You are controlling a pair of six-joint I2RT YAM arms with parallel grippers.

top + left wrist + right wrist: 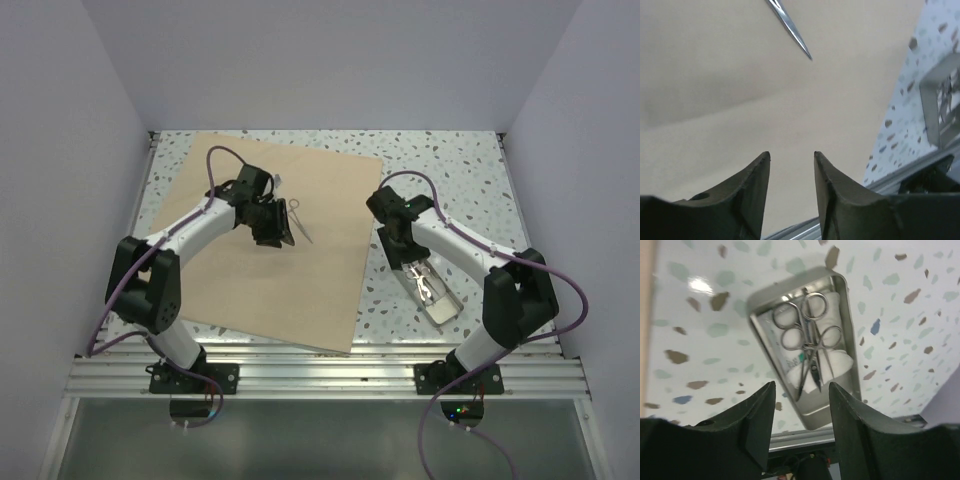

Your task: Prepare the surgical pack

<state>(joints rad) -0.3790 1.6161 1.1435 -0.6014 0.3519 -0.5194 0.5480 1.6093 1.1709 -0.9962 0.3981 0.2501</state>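
The surgical pack [260, 280] is a tan sheet spread flat on the speckled surface [440, 170], filling the left and centre of the overhead view. A slim metal instrument [298, 220] with ring handles lies on it toward the upper middle. The left pincer [791, 156] hovers just beside that instrument, above the sheet. Its fingers stand moderately apart with nothing between them. At the right of the overhead view a small metal tray [445, 308] sits on the bare surface, apart from the sheet's edge. In the tray, ring-handled instruments [807, 335] lie over white pads [840, 360]. The right pincer [801, 385] hangs over the tray, parted and empty.
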